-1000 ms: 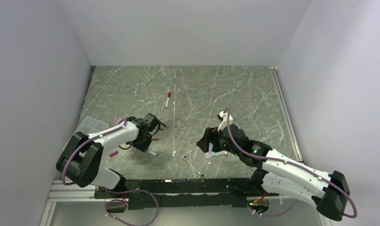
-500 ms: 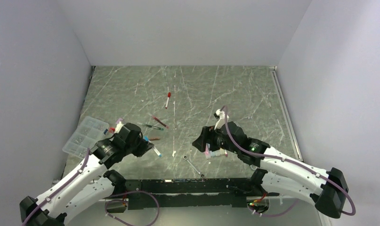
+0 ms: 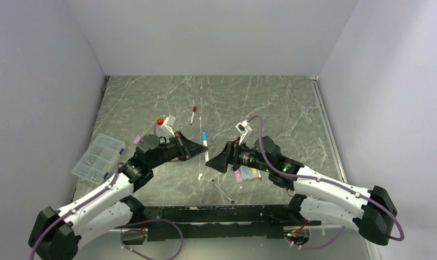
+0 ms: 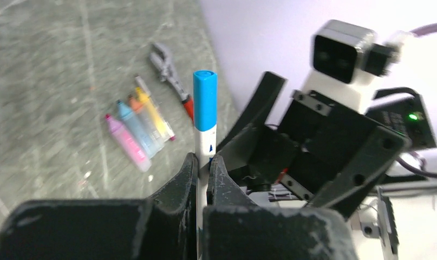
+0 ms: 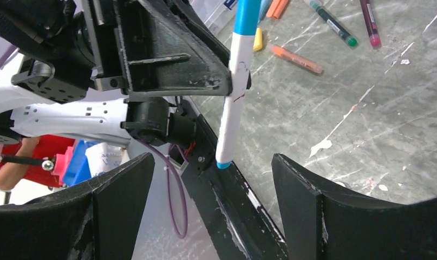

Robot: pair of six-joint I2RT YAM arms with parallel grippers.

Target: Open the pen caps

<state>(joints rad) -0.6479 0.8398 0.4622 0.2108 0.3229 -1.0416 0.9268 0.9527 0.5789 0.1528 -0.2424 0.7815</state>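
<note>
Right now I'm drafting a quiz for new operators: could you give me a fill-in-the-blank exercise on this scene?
The left gripper is shut on a white marker whose cap is ____.
The right gripper facing it is ____.
The marker lying farthest back on the table has a ____ cap.
Missing words: blue; open; red.

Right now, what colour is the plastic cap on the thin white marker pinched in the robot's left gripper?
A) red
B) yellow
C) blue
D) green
C: the left gripper is shut on the thin white marker, and the plastic cap sticking up at its top end is bright blue.
</note>
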